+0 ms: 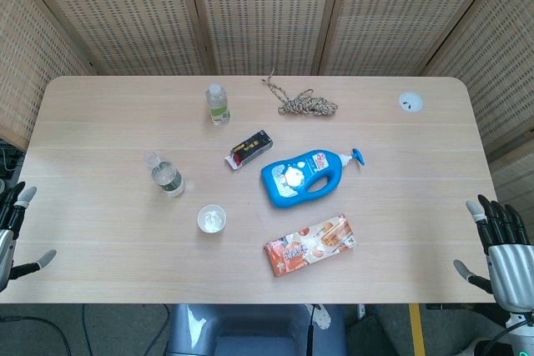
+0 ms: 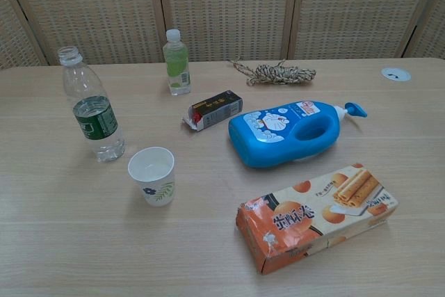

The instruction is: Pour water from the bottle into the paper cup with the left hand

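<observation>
Nothing is grasped yet: the left hand, fingers spread and empty, must reach the uncapped bottle just behind the paper cup.

The head view looks steeply down from above the near edge, taking in the whole tabletop. The chest view sits lower and closer, facing the far edge; both views share the tabletop's middle.
</observation>
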Robot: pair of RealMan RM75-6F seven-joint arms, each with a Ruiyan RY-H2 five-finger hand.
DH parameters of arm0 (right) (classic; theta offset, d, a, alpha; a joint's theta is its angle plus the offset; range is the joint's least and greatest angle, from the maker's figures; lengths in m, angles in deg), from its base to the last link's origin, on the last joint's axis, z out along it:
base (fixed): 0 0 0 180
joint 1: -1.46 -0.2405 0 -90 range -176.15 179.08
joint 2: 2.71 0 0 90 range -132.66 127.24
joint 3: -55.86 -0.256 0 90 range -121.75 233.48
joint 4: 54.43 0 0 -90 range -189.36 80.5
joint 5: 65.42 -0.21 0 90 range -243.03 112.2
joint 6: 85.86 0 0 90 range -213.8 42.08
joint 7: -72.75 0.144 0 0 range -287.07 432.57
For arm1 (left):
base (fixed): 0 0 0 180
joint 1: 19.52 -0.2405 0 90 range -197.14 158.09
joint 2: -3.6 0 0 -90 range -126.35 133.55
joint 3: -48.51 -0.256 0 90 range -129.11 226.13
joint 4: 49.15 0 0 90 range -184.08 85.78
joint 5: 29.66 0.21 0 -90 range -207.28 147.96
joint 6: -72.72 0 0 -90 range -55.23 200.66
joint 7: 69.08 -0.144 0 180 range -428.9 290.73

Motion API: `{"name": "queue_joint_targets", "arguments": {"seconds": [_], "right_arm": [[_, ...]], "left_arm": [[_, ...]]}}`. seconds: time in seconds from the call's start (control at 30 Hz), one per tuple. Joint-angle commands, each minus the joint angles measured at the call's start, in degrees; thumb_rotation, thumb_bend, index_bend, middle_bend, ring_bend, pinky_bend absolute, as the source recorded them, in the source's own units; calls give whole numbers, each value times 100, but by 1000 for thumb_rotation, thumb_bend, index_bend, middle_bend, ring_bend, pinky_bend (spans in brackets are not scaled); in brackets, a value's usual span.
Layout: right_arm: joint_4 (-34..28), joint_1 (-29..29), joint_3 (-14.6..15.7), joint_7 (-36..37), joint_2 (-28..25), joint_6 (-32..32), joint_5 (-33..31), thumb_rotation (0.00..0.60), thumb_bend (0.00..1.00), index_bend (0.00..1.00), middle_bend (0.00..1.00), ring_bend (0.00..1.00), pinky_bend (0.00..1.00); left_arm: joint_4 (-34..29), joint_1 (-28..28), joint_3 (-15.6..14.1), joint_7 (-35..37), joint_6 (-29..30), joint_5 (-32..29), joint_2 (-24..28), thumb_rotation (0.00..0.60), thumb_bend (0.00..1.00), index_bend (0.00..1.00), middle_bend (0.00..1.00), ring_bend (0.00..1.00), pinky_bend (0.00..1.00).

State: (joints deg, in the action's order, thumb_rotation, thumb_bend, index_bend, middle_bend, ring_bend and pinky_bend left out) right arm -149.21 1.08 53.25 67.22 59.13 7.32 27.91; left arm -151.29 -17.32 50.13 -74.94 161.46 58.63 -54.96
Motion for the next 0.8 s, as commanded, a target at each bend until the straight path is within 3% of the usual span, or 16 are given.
{"name": "queue_joint_targets", "arguments": {"seconds": [0.03, 0.3, 0.43, 0.63, 0.7, 0.8], "right_arm": [[1, -3, -1, 0, 2, -9, -5, 600, 0, 0, 0, 0, 0], [-1, 1, -7, 14, -5, -24, -33, 600, 0, 0, 0, 0, 0], [-30, -4, -15, 39, -27, -32, -42, 600, 0, 0, 0, 0, 0], [-30, -15, -27, 82, -45, -80, -98, 600, 0, 0, 0, 0, 0], [-33, -21, -38, 81, -46, -95, -123, 600, 0, 0, 0, 0, 0], [-40, -31, -47, 68, -43, -122, -151, 600, 0, 0, 0, 0, 0]], "left_arm": [[18, 22, -19, 89, -37, 40, 28, 600, 92, 0, 0, 0, 0], [102, 127, 30, 177, -245, -106, 4, 600, 92, 0, 0, 0, 0], [852, 880, 263, 2449, -1524, -343, -134, 600, 92, 0, 0, 0, 0], [1864, 1409, 452, 3890, -2269, -492, -651, 600, 47, 0, 0, 0, 0], [2396, 1732, 591, 4512, -2678, -607, -1039, 600, 36, 0, 0, 0, 0], [2956, 1967, 664, 4969, -2829, -565, -1432, 600, 19, 0, 0, 0, 0]]}}
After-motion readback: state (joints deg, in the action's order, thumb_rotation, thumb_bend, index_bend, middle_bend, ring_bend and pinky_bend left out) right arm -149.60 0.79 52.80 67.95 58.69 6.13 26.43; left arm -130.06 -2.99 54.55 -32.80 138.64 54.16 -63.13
